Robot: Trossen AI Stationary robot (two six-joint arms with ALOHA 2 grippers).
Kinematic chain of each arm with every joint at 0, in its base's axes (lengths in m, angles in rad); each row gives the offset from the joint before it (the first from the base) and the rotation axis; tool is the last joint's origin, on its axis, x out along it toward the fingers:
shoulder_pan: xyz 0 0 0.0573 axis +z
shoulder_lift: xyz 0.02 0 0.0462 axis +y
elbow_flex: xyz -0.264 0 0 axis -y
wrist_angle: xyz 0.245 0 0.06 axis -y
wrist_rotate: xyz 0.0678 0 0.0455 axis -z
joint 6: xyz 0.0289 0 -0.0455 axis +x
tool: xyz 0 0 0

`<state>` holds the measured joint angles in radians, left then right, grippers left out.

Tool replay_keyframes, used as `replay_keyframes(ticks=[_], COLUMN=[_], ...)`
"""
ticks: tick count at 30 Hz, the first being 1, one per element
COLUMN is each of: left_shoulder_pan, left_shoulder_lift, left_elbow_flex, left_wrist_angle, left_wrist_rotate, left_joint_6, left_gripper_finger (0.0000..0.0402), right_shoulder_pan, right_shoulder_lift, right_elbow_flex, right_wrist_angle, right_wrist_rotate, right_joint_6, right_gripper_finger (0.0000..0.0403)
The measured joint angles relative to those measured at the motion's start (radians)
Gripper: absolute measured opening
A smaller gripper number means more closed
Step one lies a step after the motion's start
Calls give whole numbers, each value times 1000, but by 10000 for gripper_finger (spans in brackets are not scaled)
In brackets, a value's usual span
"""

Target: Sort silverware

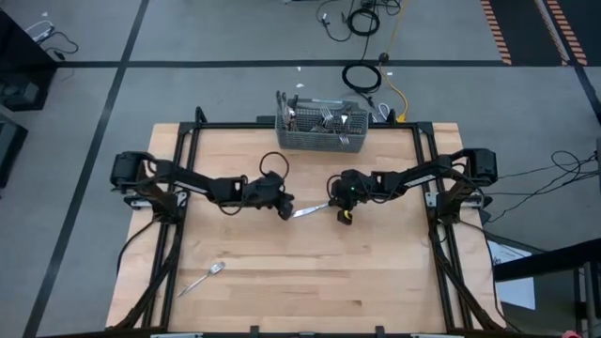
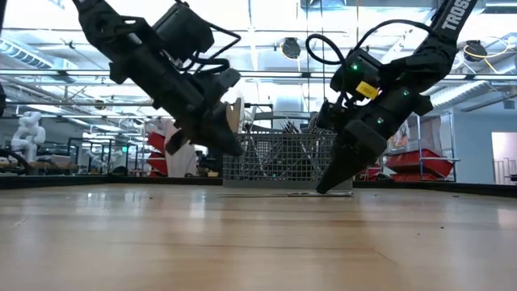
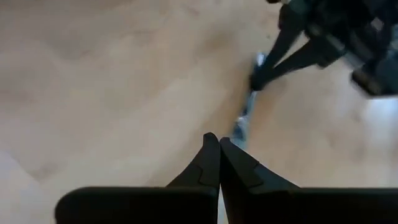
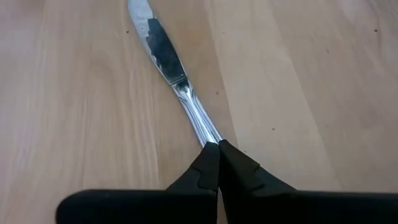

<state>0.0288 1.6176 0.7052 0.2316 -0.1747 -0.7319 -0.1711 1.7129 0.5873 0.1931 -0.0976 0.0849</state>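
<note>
In the high view both arms reach toward the middle of the wooden tabletop. A table knife lies flat there, just left of centre, between the two grippers. The right gripper sits at the knife's right end; in the right wrist view its fingers are pressed together right at the handle end of the knife, whose blade runs away toward the upper left of that frame. Whether the tips actually pinch the handle or only meet above it cannot be told. In the low view the right gripper points steeply down with its tip at the tabletop, the knife a thin line beside it.

The left gripper is just left of the knife's blade end. In the left wrist view its fingers are pressed together and hold nothing, with the knife lying just beyond them.

A fork lies alone at the lower left of the tabletop in the high view, well apart from both arms. At the top centre, against the tabletop's far edge, stands a grey wire-mesh basket with more silverware standing in its compartments.
</note>
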Motion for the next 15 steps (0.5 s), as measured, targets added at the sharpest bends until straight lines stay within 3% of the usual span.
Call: replay_keyframes(ticks=[3,6,11,15], left_shoulder_pan=[-3,-22,-48,-80], left_shoulder_lift=[-7,3,2,23], left_elbow_flex=[0,1,2,4], left_wrist_angle=[-18,-31,-108,-134], left_wrist_rotate=[-9,67,60,1], left_joint_6=[173,439,724,854], left_gripper_finger=[9,29,106,175], right_shoulder_pan=[0,0,0,0], right_shoulder_lift=[0,1,1,2], right_elbow_flex=[0,0,0,-2], right_wrist_angle=[3,3,4,20], right_wrist_rotate=[-2,-3,-5,-12], right_joint_6=[9,15,43,79], right_gripper_finger=[1,1,1,0])
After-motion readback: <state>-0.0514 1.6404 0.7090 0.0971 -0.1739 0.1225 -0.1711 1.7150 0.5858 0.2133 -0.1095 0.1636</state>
